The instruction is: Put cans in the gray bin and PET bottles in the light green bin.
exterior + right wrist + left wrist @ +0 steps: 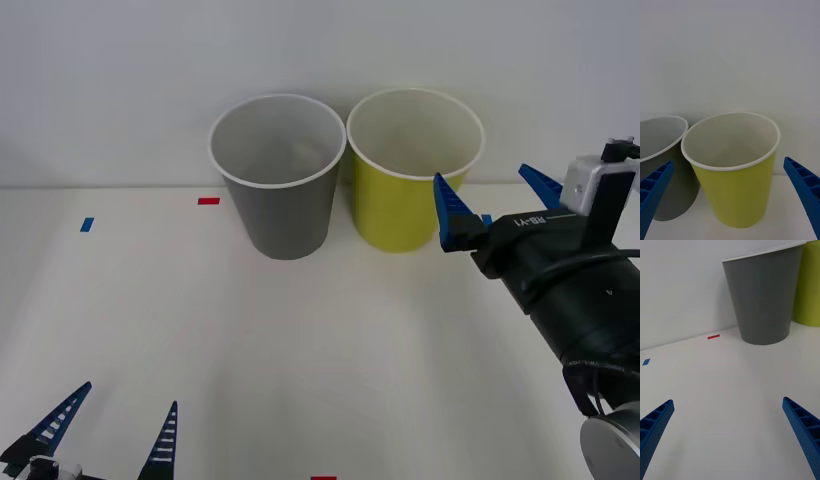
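Left end effector (105,432) low, spread; right end effector (495,200) raised.

A white table (300,340) meets a pale wall (120,80). On the table lie a red tape mark (208,201), a blue mark (86,225), and another red mark (323,478) at the near edge.

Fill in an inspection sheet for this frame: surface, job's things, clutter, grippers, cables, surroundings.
Surface: white table, with red tape, blue tape and another red mark at the near edge.
Job's things: gray bin and green bin upright, side by side at the back, rims nearly touching; nothing seen in their visible insides.
Clutter: nothing seen.
Grippers: left gripper open, low at the near left; right gripper open, raised beside the green bin, holding nothing.
Cables: black cable on the right arm's wrist.
Surroundings: plain white wall behind.
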Motion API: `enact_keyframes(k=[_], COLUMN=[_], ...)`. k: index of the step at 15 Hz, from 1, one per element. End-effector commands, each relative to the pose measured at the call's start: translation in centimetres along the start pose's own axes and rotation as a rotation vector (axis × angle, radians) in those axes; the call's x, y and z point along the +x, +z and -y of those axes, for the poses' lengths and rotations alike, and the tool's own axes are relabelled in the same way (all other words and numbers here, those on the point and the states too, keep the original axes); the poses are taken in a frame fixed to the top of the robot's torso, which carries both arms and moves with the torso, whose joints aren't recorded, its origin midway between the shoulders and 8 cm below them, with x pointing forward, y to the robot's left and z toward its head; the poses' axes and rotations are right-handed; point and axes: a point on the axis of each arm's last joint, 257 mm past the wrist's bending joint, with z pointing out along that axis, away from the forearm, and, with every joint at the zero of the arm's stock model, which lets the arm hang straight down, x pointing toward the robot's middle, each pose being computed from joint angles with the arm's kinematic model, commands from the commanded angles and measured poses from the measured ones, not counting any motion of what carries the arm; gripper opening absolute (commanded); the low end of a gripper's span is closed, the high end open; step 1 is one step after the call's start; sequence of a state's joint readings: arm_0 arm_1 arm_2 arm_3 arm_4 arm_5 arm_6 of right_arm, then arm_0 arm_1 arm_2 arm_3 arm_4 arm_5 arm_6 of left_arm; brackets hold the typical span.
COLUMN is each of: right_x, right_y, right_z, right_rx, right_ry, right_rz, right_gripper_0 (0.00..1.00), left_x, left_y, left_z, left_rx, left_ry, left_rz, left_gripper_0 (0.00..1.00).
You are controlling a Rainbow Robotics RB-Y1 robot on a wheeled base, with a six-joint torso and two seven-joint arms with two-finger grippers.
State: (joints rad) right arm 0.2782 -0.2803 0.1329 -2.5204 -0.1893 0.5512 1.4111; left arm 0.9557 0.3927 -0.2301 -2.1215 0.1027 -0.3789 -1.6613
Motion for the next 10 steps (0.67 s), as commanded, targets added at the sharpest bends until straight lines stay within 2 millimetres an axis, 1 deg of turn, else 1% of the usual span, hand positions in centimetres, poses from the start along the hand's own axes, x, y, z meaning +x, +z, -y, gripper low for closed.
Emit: enact_keyframes(k=[1,2,4,5,6,8,10], right_x=[1.9,2.9,4.9,5.8,7.2,9.8,11.2], right_y=[-0.9,-1.2,-2.5,-3.4,-4.6,-6.3,-8.3], right_z=[1.9,2.8,4.1,4.9,6.3,7.7,8.6], right_rx=[0.032,0.04,0.059,0.084,0.126,0.179,0.23], right_ry=[0.009,0.01,0.003,0.008,0.006,0.006,0.014], right_rz=[0.063,0.09,0.089,0.079,0.075,0.056,0.03], right_gripper_0=[1.0,1.0,1.0,1.0,1.0,1.0,1.0], left_x=[0.0,0.0,0.0,0.0,0.0,0.0,0.0], left_y=[0.0,0.0,0.0,0.0,0.0,0.0,0.0], left_z=[0.0,0.0,0.0,0.0,0.0,0.0,0.0], left_rx=[0.0,0.0,0.0,0.0,0.0,0.0,0.0], left_ry=[0.0,0.0,0.0,0.0,0.0,0.0,0.0], left_rz=[0.0,0.0,0.0,0.0,0.0,0.0,0.0], left_gripper_0=[1.0,1.0,1.0,1.0,1.0,1.0,1.0])
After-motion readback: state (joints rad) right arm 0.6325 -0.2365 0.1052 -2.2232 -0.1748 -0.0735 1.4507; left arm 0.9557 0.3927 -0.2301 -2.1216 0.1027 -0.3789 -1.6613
